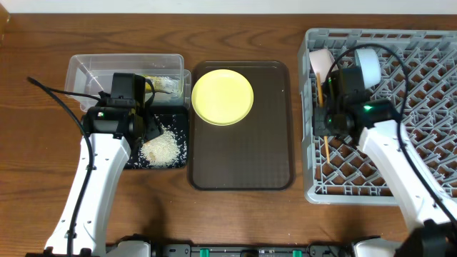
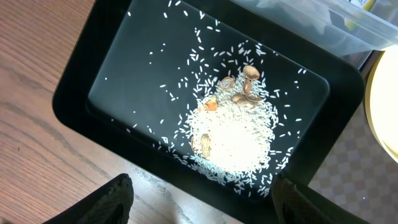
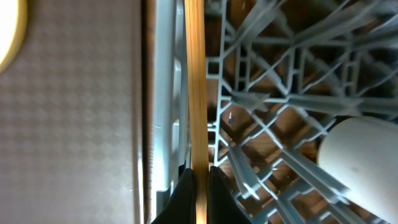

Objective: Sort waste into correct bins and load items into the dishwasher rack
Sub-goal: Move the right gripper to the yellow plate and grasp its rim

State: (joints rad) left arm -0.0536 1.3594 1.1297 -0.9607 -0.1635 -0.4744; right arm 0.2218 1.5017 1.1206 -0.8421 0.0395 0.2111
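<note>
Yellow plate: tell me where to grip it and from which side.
The yellow plate lies flat on the brown tray, close to its upper-left wall. Probably take the lower-right rim from above, one finger inside, one outside, over bare floor.

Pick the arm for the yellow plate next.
Left, likely: the left gripper is open near the round yellow plate; the right gripper is shut on a thin wooden chopstick over the grey lattice rack.

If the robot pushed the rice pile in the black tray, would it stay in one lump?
Probably not: the rice is loose grains, many already scattered across the black tray, so it would likely spread. It looks light and hard to pinch.
</note>
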